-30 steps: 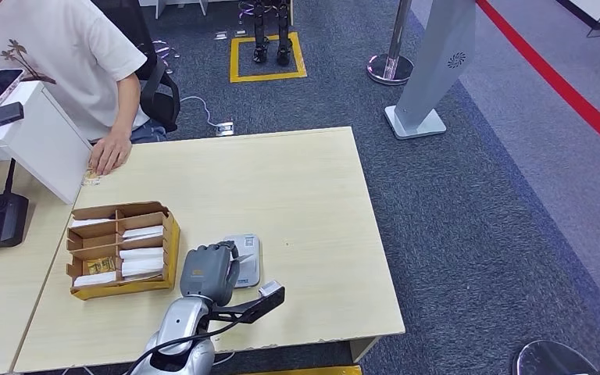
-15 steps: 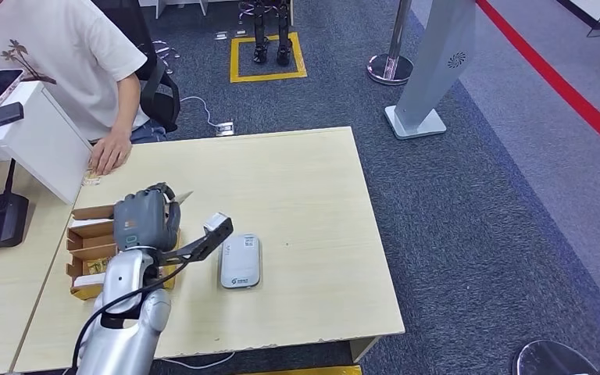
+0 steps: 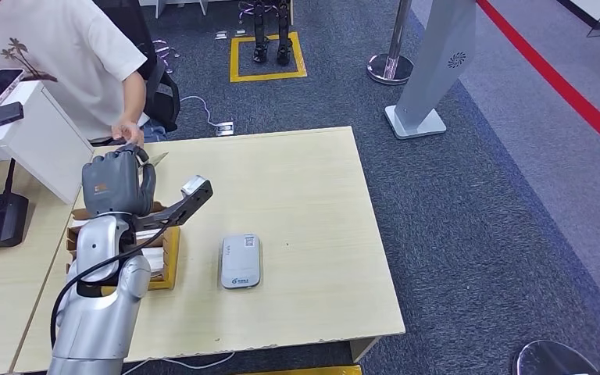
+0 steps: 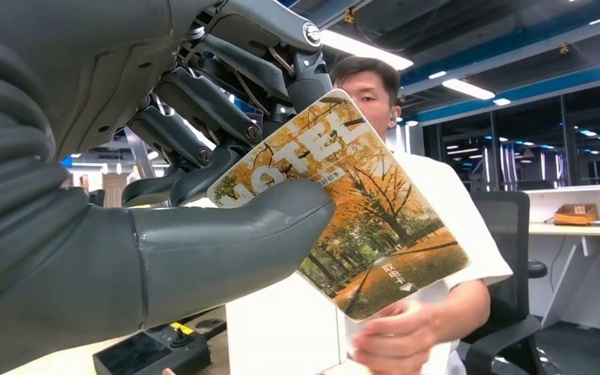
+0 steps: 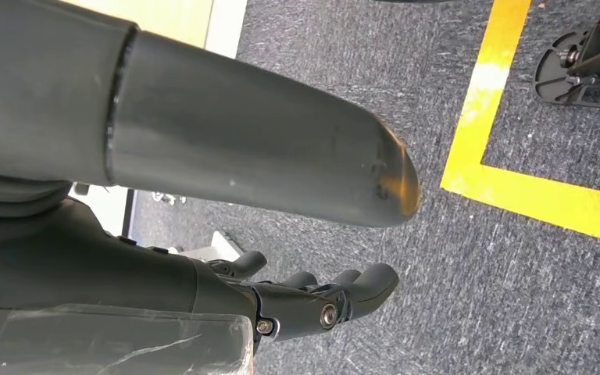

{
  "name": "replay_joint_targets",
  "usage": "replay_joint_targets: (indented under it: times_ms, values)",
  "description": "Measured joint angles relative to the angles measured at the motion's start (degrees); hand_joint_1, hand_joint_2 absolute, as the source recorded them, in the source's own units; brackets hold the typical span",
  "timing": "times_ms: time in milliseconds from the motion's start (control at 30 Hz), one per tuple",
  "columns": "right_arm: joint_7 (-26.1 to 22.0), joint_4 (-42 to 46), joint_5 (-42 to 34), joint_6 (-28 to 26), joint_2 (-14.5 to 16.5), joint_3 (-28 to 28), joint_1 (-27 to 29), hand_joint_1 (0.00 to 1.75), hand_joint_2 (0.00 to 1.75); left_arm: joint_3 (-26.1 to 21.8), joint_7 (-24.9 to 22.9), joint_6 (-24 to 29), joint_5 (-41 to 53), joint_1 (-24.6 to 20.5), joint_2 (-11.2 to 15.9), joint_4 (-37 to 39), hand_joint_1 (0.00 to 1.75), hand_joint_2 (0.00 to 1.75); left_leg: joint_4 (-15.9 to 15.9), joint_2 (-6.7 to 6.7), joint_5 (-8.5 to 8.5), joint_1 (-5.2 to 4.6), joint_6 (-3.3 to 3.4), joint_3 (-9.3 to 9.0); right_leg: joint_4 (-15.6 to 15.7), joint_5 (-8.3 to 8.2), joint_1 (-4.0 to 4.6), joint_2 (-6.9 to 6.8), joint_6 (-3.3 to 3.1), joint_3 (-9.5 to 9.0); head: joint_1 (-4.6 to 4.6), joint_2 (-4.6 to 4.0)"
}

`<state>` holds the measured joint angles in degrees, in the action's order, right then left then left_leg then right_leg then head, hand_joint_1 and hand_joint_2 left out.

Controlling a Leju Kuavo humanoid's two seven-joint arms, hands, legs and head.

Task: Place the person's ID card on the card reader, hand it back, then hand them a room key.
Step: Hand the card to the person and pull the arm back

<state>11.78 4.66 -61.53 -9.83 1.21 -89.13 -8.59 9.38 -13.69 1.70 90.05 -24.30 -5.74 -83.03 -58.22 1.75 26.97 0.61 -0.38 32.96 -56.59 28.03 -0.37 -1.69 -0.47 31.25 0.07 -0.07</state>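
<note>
The left robot hand [image 3: 117, 183] is gripping the key card [image 4: 344, 207] between its thumb and fingers [image 4: 203, 101], holding it up over the far left corner of the counter [image 3: 312, 203], towards the person [image 3: 55, 55]. The card is printed with autumn trees and the word HOTEL. The person's hand [image 4: 402, 340] is reaching up towards the card's free edge, while the robot hand is clamping the other end. The reader [image 3: 241, 261] is lying flat on the counter, well apart from the raised hand, with nothing on it. The box [image 3: 168, 250] of cards is sitting just beside the left arm. The right robot hand [image 5: 312, 301] is hanging over the carpet, fingers open and holding nothing.
</note>
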Motion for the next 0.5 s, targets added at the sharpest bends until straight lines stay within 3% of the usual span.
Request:
replay_joint_targets:
  times_ms: [267, 500]
  values:
    - [0.0, 0.0, -0.1, 0.2, 0.0, 0.0, 0.0, 0.0, 0.0, -0.4, -1.5, -0.6, 0.0, -1.3, 1.2, 0.0, 1.75, 1.75, 0.0, 0.0, 0.0, 0.01, -0.01, 0.0, 0.0, 0.0, 0.0, 0.01, 0.0, 0.0, 0.01, 0.0]
    - [0.0, 0.0, -0.3, 0.2, 0.0, 0.0, 0.0, 0.0, 0.0, -1.1, -5.5, -3.8, 0.0, -3.4, 6.8, 0.9, 1.75, 1.75, 0.0, 0.03, -0.02, 0.02, -0.02, 0.0, 0.0, 0.0, 0.01, 0.04, 0.0, 0.03, 0.0, 0.0]
